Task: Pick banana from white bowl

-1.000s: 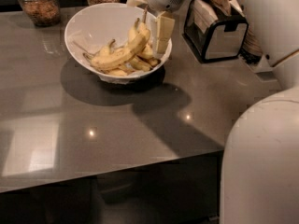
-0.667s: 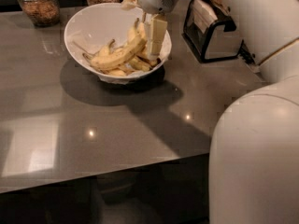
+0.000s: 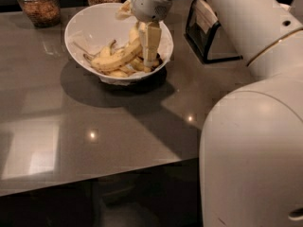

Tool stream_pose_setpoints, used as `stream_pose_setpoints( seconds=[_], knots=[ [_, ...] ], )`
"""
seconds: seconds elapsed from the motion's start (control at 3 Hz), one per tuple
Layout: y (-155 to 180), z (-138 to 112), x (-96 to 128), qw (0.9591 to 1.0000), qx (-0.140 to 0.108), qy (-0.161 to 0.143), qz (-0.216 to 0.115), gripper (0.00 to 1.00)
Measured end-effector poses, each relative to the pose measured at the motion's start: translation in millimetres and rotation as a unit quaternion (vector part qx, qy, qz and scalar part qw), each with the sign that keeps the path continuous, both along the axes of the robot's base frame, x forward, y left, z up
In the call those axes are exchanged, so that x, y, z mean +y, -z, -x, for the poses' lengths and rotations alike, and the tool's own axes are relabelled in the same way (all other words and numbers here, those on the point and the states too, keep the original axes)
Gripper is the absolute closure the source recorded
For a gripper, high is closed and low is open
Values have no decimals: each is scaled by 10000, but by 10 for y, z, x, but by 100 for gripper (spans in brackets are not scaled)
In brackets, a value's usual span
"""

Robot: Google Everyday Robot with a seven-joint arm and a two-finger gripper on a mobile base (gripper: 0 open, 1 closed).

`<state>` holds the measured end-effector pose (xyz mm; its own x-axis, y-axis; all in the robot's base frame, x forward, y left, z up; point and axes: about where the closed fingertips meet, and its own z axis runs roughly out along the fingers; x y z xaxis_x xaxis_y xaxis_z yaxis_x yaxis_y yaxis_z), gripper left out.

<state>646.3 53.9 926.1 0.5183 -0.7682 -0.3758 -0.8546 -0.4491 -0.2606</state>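
Hand (image 3: 150, 64) deeper in bowl (image 3: 75, 23) on counter (image 3: 118, 141)

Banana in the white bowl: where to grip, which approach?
I'd take the top banana mid-body, straight down from above, closing across its width. It lies roughly flat on the pile, and the white bowl has deep walls blocking the sides. The gripper is down in the bowl's right part.
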Motion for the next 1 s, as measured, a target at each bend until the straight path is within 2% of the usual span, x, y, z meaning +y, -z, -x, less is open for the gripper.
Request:
stream_pose_setpoints(
  seconds=[0.33, 0.67, 1.0],
  knots=[
    [94, 14, 63, 9999, 71, -88, 74, 0],
    [179, 28, 84, 9997, 120, -163, 166, 19],
    [224, 39, 70, 9994, 126, -221, 237, 42]
  ],
)
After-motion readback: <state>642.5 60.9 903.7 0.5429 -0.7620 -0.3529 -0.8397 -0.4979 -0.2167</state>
